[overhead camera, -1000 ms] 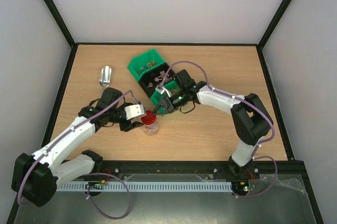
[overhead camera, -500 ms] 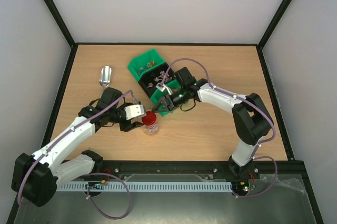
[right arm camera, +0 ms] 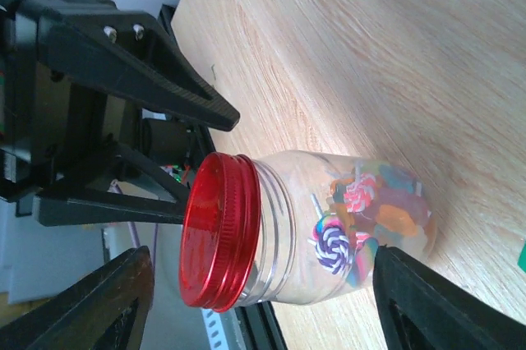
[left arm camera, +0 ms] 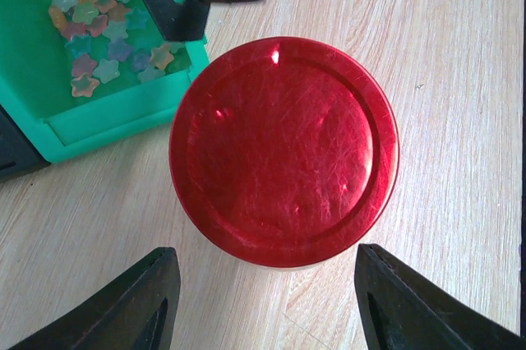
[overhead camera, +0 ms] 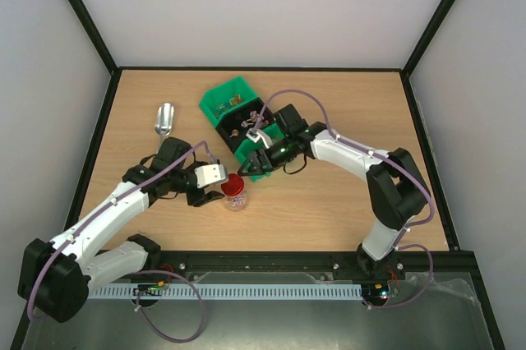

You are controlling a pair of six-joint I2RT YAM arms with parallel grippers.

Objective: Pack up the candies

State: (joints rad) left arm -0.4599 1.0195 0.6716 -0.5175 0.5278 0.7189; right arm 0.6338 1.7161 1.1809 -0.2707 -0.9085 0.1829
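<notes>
A small clear jar (overhead camera: 235, 198) with a red lid (left arm camera: 283, 149) stands on the wooden table. Candies (right arm camera: 370, 214) fill its lower part. More candies (left arm camera: 94, 34) lie in the green tray (overhead camera: 215, 100). My left gripper (left arm camera: 263, 309) is open just left of the jar, which stands ahead of its fingertips (left arm camera: 131, 301), apart from them. My right gripper (right arm camera: 263, 309) is open at the jar's upper right, one finger towards the red lid (right arm camera: 215, 239) and one towards the base, neither pressing. In the top view the left gripper (overhead camera: 215, 184) and right gripper (overhead camera: 246, 170) flank the jar closely.
A metal scoop (overhead camera: 164, 118) lies on the table at the left back. The green tray stands directly behind the jar, under the right arm's wrist. Black frame rails and white walls bound the table.
My right gripper has opened off the red lid and drawn back slightly toward the tray. The jar and the left gripper have stayed put.
</notes>
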